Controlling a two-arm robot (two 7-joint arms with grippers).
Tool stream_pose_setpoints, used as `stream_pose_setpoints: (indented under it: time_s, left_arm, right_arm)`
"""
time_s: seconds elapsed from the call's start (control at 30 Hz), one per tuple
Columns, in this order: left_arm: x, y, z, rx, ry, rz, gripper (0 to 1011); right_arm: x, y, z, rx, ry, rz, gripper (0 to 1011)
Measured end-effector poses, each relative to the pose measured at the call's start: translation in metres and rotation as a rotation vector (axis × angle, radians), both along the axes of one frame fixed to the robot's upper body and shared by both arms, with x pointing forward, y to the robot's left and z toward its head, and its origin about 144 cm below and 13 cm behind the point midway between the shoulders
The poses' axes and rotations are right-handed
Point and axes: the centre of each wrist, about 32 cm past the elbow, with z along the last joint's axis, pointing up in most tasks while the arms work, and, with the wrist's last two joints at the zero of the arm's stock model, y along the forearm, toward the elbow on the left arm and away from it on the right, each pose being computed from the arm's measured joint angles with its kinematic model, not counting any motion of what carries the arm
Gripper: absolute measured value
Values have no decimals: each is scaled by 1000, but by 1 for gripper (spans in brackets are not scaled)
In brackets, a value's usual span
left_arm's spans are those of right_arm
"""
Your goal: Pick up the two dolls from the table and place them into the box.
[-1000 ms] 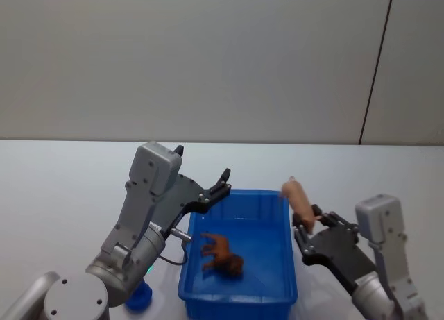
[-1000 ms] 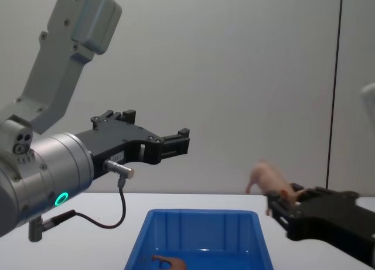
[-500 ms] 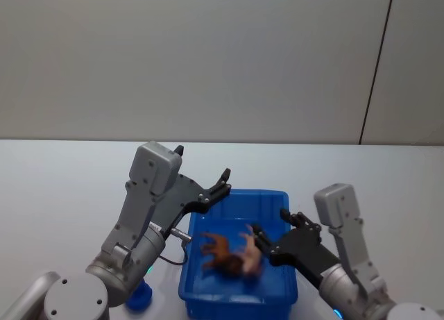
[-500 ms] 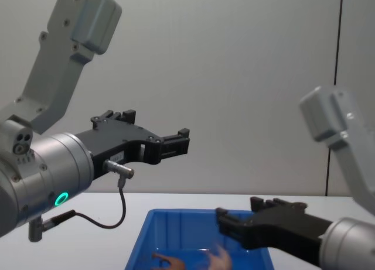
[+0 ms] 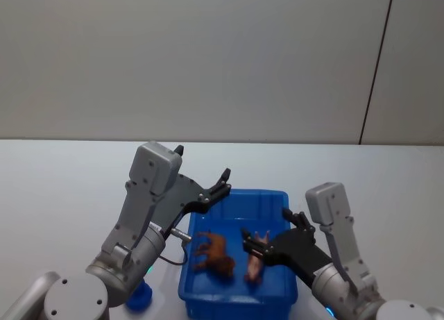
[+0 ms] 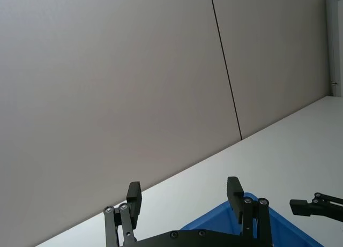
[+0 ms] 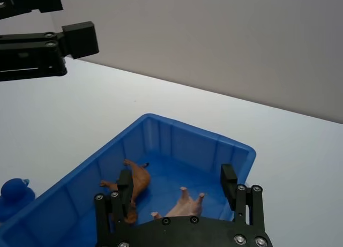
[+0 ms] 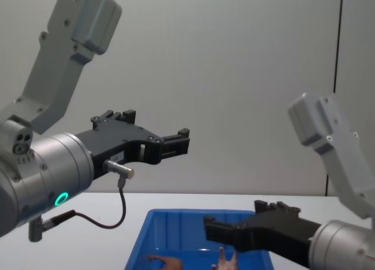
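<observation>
Right wrist view: the right gripper (image 7: 177, 177) hovers over the blue bin (image 7: 214, 137), fingers spread and holding nothing. The pale pink doll (image 7: 179, 204) lies directly below, between the fingers, on the bin floor, with its long axis running roughly near to far. The tan-brown doll (image 7: 136, 182) lies just beside it, toward the robot's left. Both dolls appear placed, and a straight upward withdrawal looks unobstructed. Farther off, the left gripper (image 6: 184, 189) hangs raised over the bin's far left corner, fingers open and empty.

The white table (image 5: 55, 188) carries the blue box (image 5: 236, 302); a small blue toy (image 5: 139, 297) sits just beside it.
</observation>
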Motion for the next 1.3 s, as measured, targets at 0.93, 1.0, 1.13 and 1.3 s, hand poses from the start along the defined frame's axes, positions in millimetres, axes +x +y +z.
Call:
stream_pose_setpoints:
  time_s: [0.93,1.0,1.13,1.3]
  left_arm:
    - [0,0,0,0,0,0,1003]
    - [0,0,0,0,0,0,1003]
    - [0,0,0,-1,4,2,1003]
    - [0,1,-1,-6,18,8,1003]
  right_arm:
    - [-45,-48,-3,-5,-34,-291,1001]
    - [-47,-51,-3,-6,-34,-302,1001]
    - [-50,-54,-3,-9,-35,-317,1001]
    - [-52,-57,-3,-11,-36,-332,1001]
